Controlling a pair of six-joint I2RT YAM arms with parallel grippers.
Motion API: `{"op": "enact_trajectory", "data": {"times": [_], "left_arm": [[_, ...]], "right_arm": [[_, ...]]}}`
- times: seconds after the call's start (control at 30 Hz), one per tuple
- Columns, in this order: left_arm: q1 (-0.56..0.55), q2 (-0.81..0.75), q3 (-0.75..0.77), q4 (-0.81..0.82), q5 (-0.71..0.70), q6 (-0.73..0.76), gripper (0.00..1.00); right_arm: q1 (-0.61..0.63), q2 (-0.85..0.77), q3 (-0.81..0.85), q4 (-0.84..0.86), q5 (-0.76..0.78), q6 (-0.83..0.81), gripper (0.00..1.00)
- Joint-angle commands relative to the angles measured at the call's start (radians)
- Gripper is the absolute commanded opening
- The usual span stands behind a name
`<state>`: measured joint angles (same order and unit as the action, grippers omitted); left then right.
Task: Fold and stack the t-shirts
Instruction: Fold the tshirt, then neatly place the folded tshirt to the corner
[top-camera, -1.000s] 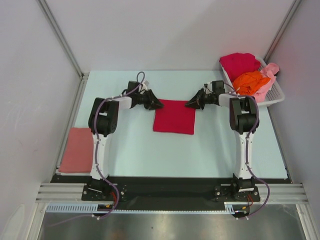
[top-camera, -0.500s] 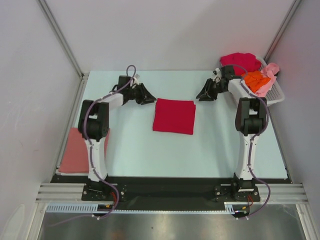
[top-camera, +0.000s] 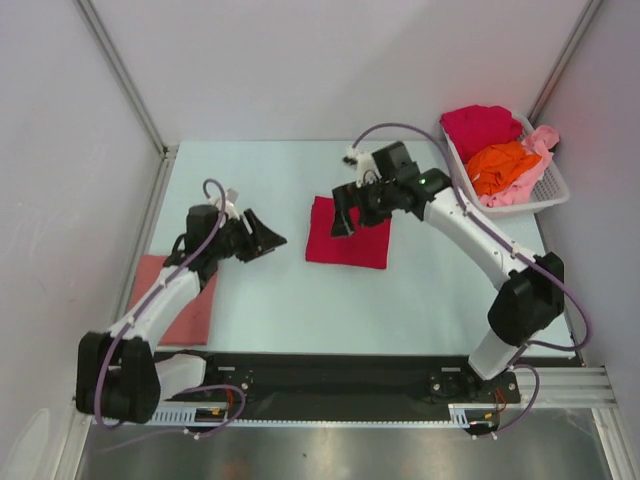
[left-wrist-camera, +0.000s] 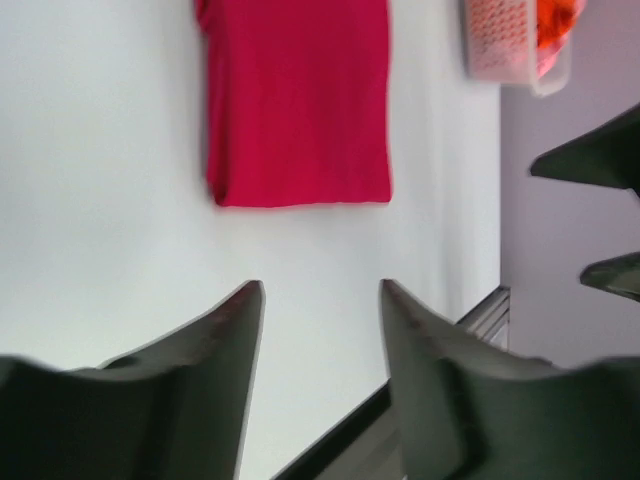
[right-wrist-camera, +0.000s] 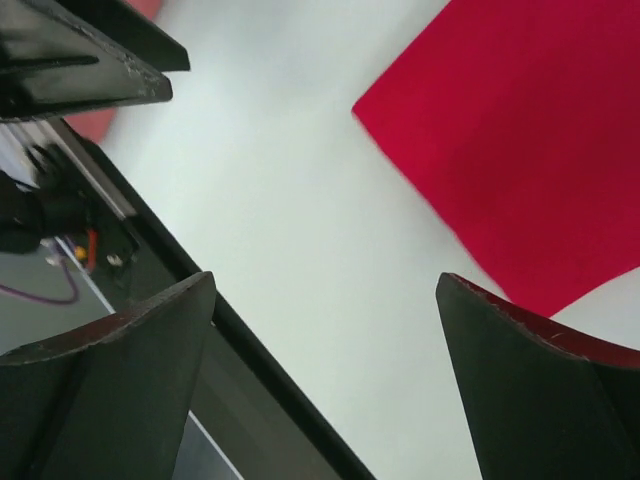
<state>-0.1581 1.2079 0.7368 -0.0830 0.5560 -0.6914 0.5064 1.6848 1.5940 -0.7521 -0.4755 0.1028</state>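
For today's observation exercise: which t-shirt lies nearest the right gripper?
The folded crimson t-shirt mid-table; the salmon one lies far left, the rest fill the basket.

A folded crimson t-shirt (left-wrist-camera: 297, 100) lies flat on the pale desk (left-wrist-camera: 100, 200) beyond the left pincer (left-wrist-camera: 320, 290), parted and empty. At the frame's top right, a white basket (left-wrist-camera: 505, 45) holds an orange t-shirt (left-wrist-camera: 555, 20).

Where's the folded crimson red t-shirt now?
Top view: the folded crimson red cloth t-shirt lies centre-frame, the right gripper over its far-right part, the left gripper to its left.
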Motion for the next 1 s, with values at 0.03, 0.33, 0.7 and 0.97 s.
{"op": "enact_trajectory", "data": {"times": [0.03,0.33,0.7,0.97], "left_arm": [[0.022,-0.206,-0.122,-0.121,-0.096,-0.039,0.66],[0.072,-0.481,-0.136,-0.343,-0.335,-0.149,1.0],[0.118,-0.288,0.056,-0.558,-0.508,-0.172,1.0],[0.155,-0.176,0.075,-0.511,-0.466,-0.154,1.0]], "right_arm": [[0.221,-0.115,-0.087,-0.035,0.338,-0.061,1.0],[0.586,-0.174,-0.364,0.293,0.924,-0.339,1.0],[0.573,0.243,-0.22,0.289,0.758,-0.593,0.78],[0.571,0.388,-0.207,0.388,1.021,-0.64,0.69]]}}
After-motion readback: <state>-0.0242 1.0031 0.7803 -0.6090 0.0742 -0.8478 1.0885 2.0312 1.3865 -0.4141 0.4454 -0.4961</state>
